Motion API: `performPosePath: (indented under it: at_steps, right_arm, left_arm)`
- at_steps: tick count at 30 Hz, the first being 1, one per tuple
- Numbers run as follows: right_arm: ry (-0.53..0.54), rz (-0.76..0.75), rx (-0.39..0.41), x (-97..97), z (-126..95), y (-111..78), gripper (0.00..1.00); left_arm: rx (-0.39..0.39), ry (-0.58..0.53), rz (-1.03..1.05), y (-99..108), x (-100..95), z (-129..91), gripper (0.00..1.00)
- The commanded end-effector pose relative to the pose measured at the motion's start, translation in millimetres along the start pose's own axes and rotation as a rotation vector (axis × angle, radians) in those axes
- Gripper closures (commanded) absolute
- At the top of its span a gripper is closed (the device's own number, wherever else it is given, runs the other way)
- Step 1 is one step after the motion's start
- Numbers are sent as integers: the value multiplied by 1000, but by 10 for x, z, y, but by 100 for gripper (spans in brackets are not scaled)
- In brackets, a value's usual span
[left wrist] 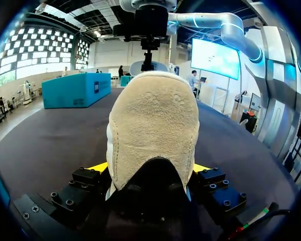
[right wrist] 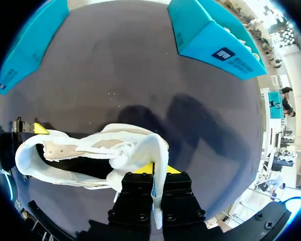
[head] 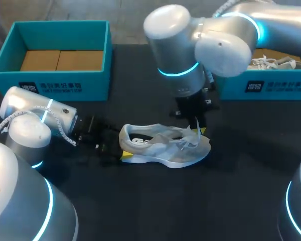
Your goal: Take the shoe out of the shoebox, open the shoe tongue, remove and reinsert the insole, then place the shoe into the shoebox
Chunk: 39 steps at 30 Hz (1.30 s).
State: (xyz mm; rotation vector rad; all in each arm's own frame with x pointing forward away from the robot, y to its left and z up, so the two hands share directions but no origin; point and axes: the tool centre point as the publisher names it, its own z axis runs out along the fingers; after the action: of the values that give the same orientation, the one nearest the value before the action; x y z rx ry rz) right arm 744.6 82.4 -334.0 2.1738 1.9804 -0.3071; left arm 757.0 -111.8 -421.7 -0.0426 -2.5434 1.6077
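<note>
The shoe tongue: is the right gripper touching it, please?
Touching. The right wrist view shows the right gripper pinching the shoe tongue between its fingers.

Head view: dim scene, black table point(head: 140, 201) soaks up light. Glowing cyan rings point(head: 178, 72) on both arms. Right arm point(head: 210, 45) shell shows soft white sheen from overhead light. Shoe point(head: 163, 145) palest thing; thin shadow beneath sole near left gripper point(head: 121, 151).

Right wrist view: brighter, even light. Two broad soft shadows on table ahead of right gripper point(right wrist: 154, 175), past shoe. Tongue point(right wrist: 158, 155) pinched between its fingers, almost washed out.

Left wrist view: heel point(left wrist: 153, 130) clamped in left gripper evenly lit; dark shadow pocket under it, close to fingers.
</note>
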Motion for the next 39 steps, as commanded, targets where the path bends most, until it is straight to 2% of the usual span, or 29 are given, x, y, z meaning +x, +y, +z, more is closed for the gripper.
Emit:
performPosePath:
  at_steps: [1,5,7,8,9,11,12,13,14,15,29,33,39]
  right_arm:
    - [166,-1,-12,-221,78,9,100]
    - [202,0,-19,-217,93,20,100]
    - [217,0,-22,-209,114,37,76]
    - [217,0,-22,-209,114,37,76]
    - [224,0,-23,-206,125,49,63]
    - [225,1,-23,-207,131,55,60]
    - [228,2,-21,-211,148,61,30]
    - [225,3,-17,-211,161,62,9]
    - [225,3,-17,-211,161,62,9]
    - [221,7,-11,-220,189,55,0]
    - [238,31,2,-266,325,-39,0]
    - [244,40,-2,-306,283,-79,0]
    - [282,-60,-105,-393,-56,-93,0]
  left_arm:
    - [-3,-1,0,72,-3,-38,100]
    - [-3,-1,0,72,-3,-38,100]
    - [-3,-1,0,72,-3,-38,100]
    - [-3,-1,0,72,-3,-38,100]
    - [-3,-1,0,72,-3,-38,100]
    - [-3,-1,0,72,-3,-38,100]
    - [-3,-1,0,72,-3,-38,100]
    - [-3,-1,0,72,-3,-38,100]
    - [-3,-1,0,72,-3,-38,100]
    - [-3,-1,0,72,-3,-38,100]
    - [-3,-1,0,72,-3,-38,100]
    - [-3,-1,0,72,-3,-38,100]
    - [-3,-1,0,72,-3,-38,100]
